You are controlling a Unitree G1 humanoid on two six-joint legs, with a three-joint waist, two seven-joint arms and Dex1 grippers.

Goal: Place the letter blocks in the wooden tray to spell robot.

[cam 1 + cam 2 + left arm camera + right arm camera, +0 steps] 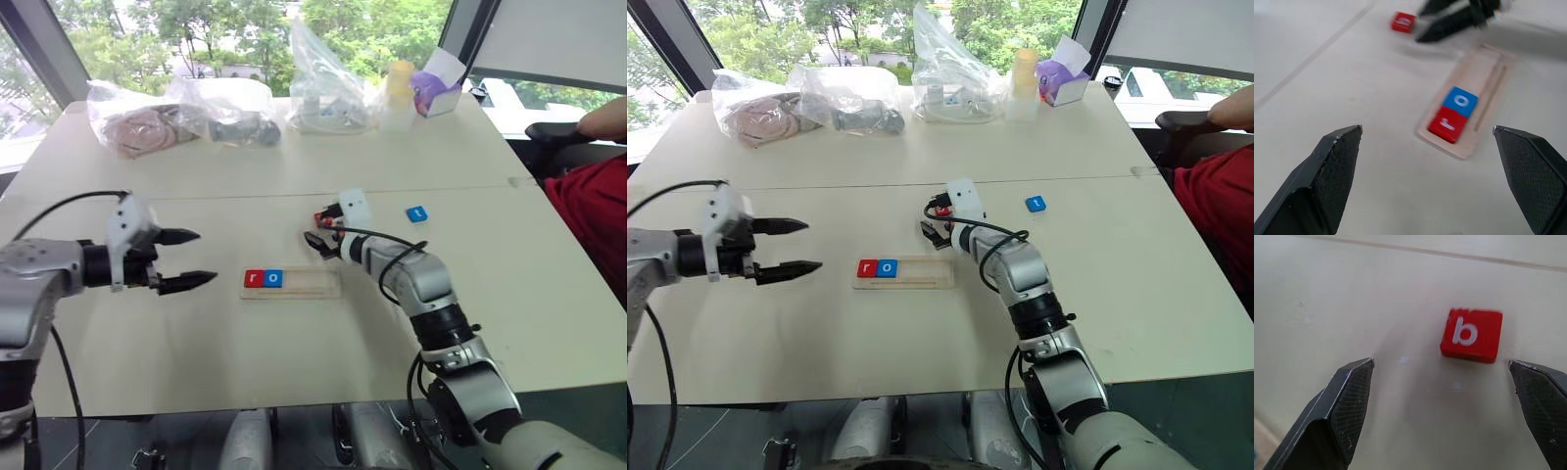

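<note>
**Two tiles seated in the tray, both grippers spread wide and empty**

Head views: A long, shallow tray of light wood [291,282] lies on the pale tabletop [196,352]. At its left end sit a flat red square tile with a white "r" [254,279] and, touching it, a blue square tile with a white "o" [273,278]; the remaining slots are bare wood. The left gripper [188,259] hangs above the table to the left of the tray, apart from it, its two black fingers well separated and holding nothing. The right gripper [318,228] is just beyond the tray's right part, fingers parted around nothing, with a red square tile [321,217] at its tips. A blue square tile with a white "t" [417,213] lies well to the right of that gripper. Clear plastic bags of odds and ends [181,116] line the far edge of the table. A person in a red garment [593,211] sits at the right side.

Left wrist view: The left gripper's black fingers [1334,171] stand far apart with bare table between them. Past them the tray carries the "r" and "o" tiles side by side, and farther on the red tile lies beside the other gripper's dark fingers.

Right wrist view: The right gripper's textured fingers [1349,396] are wide apart. The red tile, showing a white "b", lies flat on the table ahead of them, nearer one finger, touching neither.
</note>
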